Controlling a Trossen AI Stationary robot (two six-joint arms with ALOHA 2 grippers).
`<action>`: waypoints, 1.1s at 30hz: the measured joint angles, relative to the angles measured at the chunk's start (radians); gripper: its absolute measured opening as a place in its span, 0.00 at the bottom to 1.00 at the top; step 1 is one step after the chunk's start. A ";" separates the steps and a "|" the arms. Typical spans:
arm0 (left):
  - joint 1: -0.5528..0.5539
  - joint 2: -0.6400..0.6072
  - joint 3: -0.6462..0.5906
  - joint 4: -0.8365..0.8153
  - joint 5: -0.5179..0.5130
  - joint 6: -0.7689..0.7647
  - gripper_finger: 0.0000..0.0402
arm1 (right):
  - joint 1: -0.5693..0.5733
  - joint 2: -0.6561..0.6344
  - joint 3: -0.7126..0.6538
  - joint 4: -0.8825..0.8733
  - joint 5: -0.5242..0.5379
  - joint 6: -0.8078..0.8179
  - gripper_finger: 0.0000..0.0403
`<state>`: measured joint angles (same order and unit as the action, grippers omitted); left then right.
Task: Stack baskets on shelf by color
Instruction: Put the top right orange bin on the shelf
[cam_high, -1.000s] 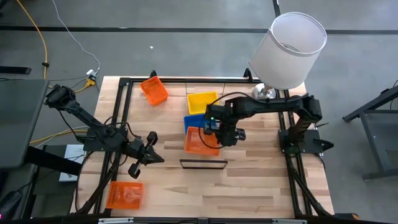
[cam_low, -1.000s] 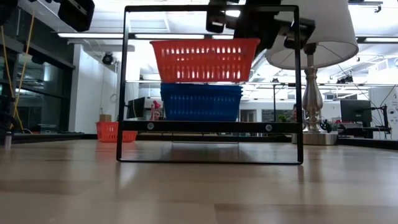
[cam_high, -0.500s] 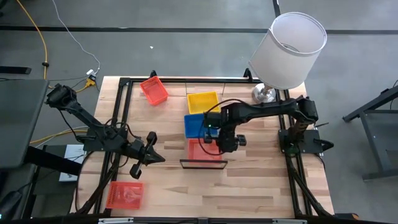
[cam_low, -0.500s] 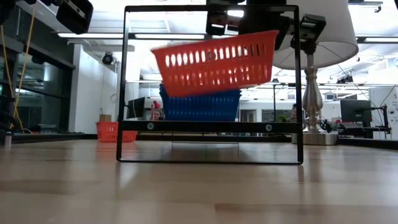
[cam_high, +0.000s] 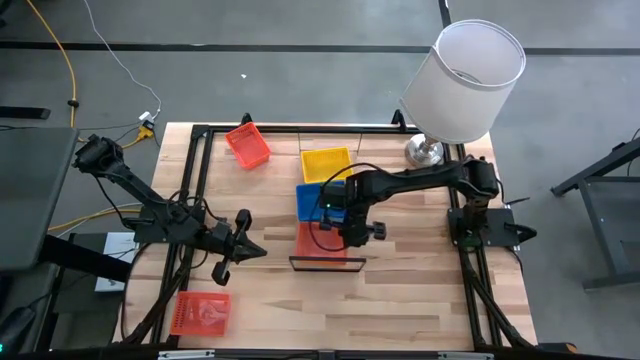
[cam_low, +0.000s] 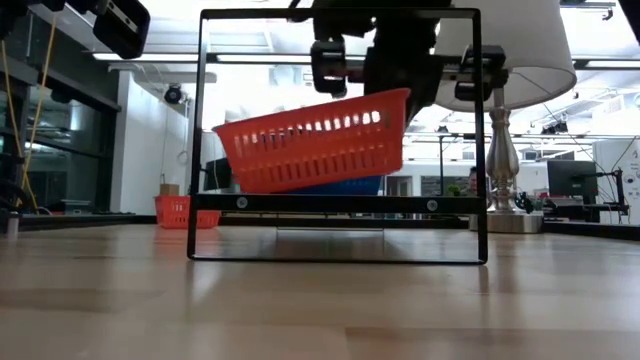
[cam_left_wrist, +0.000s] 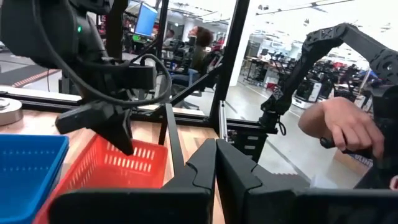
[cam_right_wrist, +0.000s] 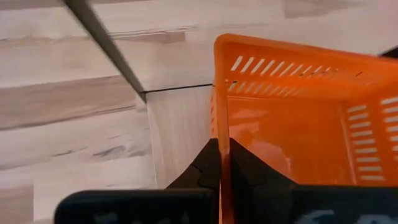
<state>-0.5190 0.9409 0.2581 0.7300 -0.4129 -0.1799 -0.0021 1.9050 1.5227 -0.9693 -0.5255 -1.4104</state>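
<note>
My right gripper (cam_high: 352, 234) is shut on a red basket (cam_high: 320, 241), which hangs tilted in the low view (cam_low: 315, 150), just above the shelf's plank (cam_low: 330, 202). A blue basket (cam_high: 312, 199) stands behind it on the shelf and peeks out below it in the low view (cam_low: 350, 185). A yellow basket (cam_high: 326, 163) lies farther back. Two more red baskets lie at the far left (cam_high: 247, 145) and the near left (cam_high: 200, 312). My left gripper (cam_high: 250, 250) waits shut and empty left of the shelf frame (cam_high: 327, 263). My right gripper pinches the red basket's right end wall at its rim (cam_right_wrist: 219, 134), one finger inside the basket and one outside. The fingers come from above, pointing down. The basket hangs tilted, right end high and left end (cam_low: 232, 170) low near the plank; I cannot tell whether it touches.
A lamp with a white shade (cam_high: 465, 80) stands at the far right corner. Black frame rails (cam_high: 195, 170) run along the table's sides. A person's hand (cam_left_wrist: 339, 127) shows beyond the table in the left wrist view.
My right gripper has carried the red basket toward the table's near edge and down, from level above the blue basket to in front of it at the shelf. The basket has tipped, its left end dropping and its right end staying high.
</note>
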 joint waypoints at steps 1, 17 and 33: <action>0.000 0.000 0.000 0.000 0.000 0.000 0.00 | 0.000 0.003 0.000 0.006 0.001 0.016 0.00; 0.000 0.000 0.000 0.000 -0.003 0.000 0.00 | 0.000 0.006 0.000 0.028 0.058 0.368 0.00; 0.002 0.000 0.000 0.000 -0.003 0.017 0.00 | 0.000 -0.004 0.000 0.062 0.112 0.538 0.28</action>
<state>-0.5175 0.9409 0.2581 0.7296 -0.4160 -0.1626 -0.0021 1.9014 1.5227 -0.9078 -0.4135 -0.8724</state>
